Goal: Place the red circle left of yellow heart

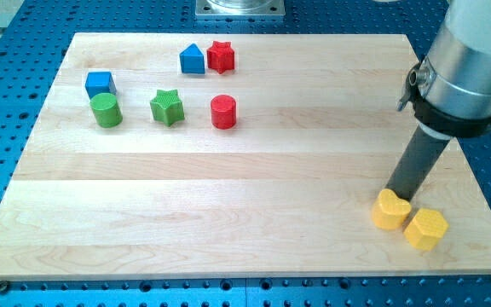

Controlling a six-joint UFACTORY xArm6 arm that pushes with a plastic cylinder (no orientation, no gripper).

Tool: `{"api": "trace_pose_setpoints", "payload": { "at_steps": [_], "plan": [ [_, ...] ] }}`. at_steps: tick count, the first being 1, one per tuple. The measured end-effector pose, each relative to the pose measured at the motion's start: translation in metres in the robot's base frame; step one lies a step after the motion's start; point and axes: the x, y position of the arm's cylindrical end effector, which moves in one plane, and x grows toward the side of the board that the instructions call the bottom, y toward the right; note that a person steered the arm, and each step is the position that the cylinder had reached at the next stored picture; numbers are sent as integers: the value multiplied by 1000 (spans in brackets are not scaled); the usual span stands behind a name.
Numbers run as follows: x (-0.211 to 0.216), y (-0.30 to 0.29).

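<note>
The red circle [223, 112] is a short red cylinder standing in the upper middle-left of the wooden board [228, 196]. The yellow heart [391, 211] lies near the board's lower right corner. My tip [396, 193] is at the heart's upper edge, touching or nearly touching it; the dark rod rises from there toward the view's upper right. The red circle is far to the left of and above my tip.
A yellow hexagon-like block [425, 228] sits against the heart's lower right. A red star [221, 56] and a blue house-shaped block [192, 60] are near the top. A green star [167, 107], a green cylinder [106, 110] and a blue cube [100, 83] stand at the upper left.
</note>
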Motion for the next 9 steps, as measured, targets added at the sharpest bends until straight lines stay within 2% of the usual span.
{"api": "trace_pose_setpoints", "payload": {
  "at_steps": [1,2,4,7,9],
  "plan": [
    [6,1],
    [-9,1],
    [-18,-60],
    [-18,-64],
    [-18,-90]
  ]
}}
